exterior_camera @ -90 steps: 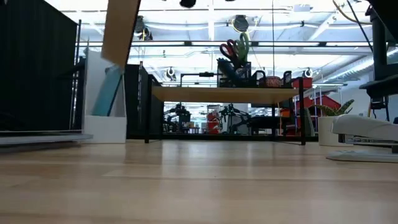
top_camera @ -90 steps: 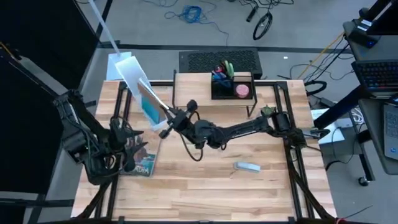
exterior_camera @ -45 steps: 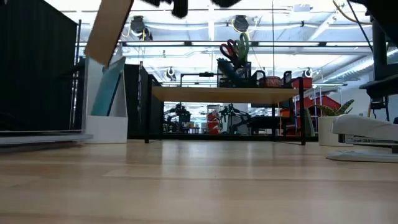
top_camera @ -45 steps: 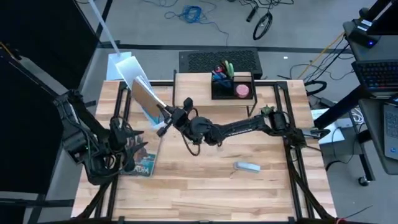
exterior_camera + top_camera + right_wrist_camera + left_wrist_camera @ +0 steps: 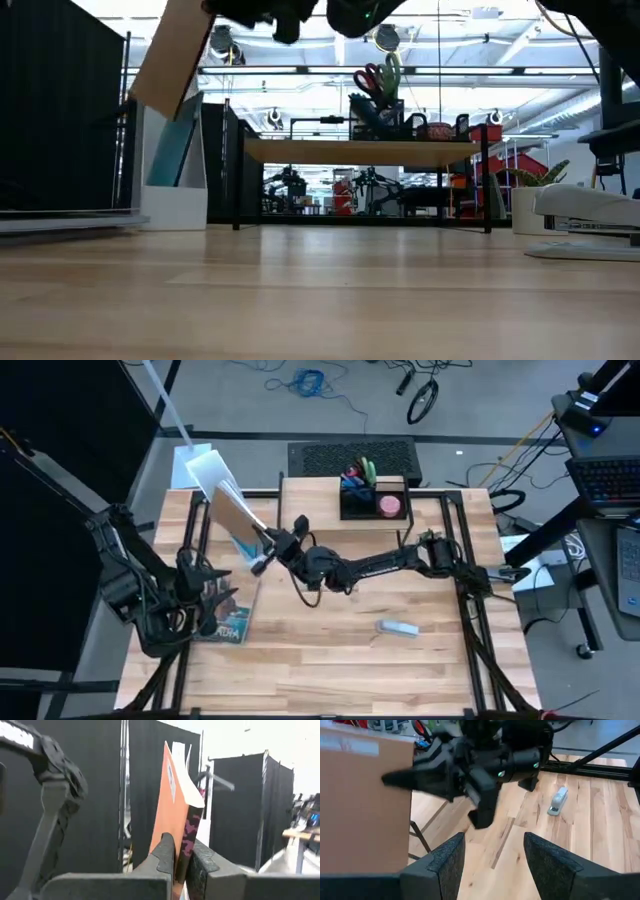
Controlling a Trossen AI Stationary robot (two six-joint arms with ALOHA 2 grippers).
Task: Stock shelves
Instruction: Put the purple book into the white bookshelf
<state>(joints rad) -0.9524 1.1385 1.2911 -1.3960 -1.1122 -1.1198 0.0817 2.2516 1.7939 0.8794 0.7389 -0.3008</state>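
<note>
Overhead, high view: right gripper (image 5: 268,546) reaches across the table (image 5: 330,660), fingers clamped on a flat tan book (image 5: 236,517) tilted over the white file box (image 5: 205,472) at the far left corner
Shelves, high view: the shelves (image 5: 310,495), a light-wood rectangle on thin black legs, stand at the far edge; a black organizer tray (image 5: 372,500) sits on top
Left gripper, high view: left gripper (image 5: 205,595) waits over a magazine (image 5: 222,622) at the left edge; cannot tell its fingers
Open room, high view: bare planks in the middle; a grey stapler (image 5: 398,627) lies well apart to the right
Low view: book (image 5: 170,55) hangs slanted above the box (image 5: 172,160); the shelves (image 5: 365,152) stand just beside it, open space beneath
Left wrist view: fingers (image 5: 445,860) parted, facing the matte brown book (image 5: 365,805) and the right gripper (image 5: 402,779)
Right wrist view: pads (image 5: 165,851) pinch the book's (image 5: 175,805) lower edge
</note>
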